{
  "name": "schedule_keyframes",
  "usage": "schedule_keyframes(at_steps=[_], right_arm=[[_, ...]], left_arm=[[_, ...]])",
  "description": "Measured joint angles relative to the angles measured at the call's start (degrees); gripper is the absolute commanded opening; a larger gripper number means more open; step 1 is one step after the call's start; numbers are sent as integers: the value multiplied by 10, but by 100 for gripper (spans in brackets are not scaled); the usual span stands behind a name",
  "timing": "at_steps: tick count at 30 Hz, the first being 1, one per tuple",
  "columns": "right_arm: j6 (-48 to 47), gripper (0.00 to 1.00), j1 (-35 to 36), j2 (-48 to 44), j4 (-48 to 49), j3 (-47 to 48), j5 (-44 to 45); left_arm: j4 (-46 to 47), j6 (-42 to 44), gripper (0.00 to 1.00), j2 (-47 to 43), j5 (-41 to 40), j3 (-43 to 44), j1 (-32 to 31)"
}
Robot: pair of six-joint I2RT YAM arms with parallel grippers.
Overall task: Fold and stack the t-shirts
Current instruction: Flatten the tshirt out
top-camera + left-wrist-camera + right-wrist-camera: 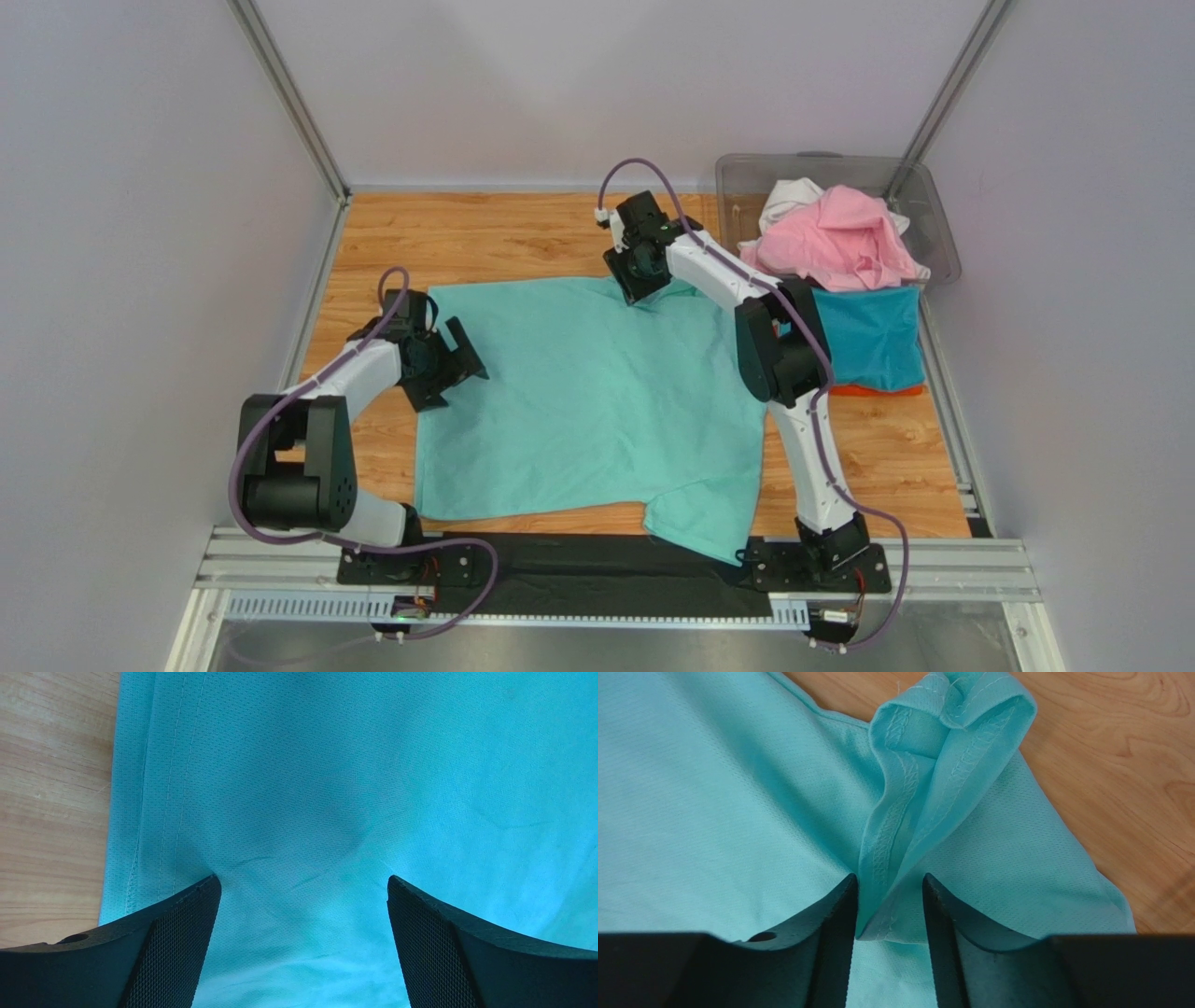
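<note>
The mint green t-shirt [589, 406] lies spread flat on the wooden table, one sleeve hanging over the near edge. My left gripper [456, 367] is open, its jaws wide apart and resting on the shirt's left edge [351, 777]; nothing is between them [303, 878]. My right gripper [634, 280] is at the shirt's far edge. Its jaws stand close together [890, 878] with a raised, bunched fold of hemmed cloth [934, 749] between them, not yet pinched.
A clear grey plastic bin [744, 168] stands at the back right, holding a pink shirt [835, 238] and a white one [793, 193]. A folded teal blue shirt [870, 343] lies on an orange one [877, 391] beside the right arm. Bare wood [477, 238] shows behind the shirt.
</note>
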Motion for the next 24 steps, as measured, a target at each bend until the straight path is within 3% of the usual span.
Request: schedule_keyframes(at_steps=[2,8,20,24], right_arm=[[-2,26,0,10,-1,7,13],[-3,10,-1,17,-1,19,66],[-4,6,-33,26,21,92,106],[-9,12,-56,50,67,143,111]], left_arm=[[0,-1,99,0,-1,0,0],[-6,-6,99,-5,-26,0,-2],[-31,-1,99,-9,-82,0,-2],[-35,2,100,-9,-88,0,-2]])
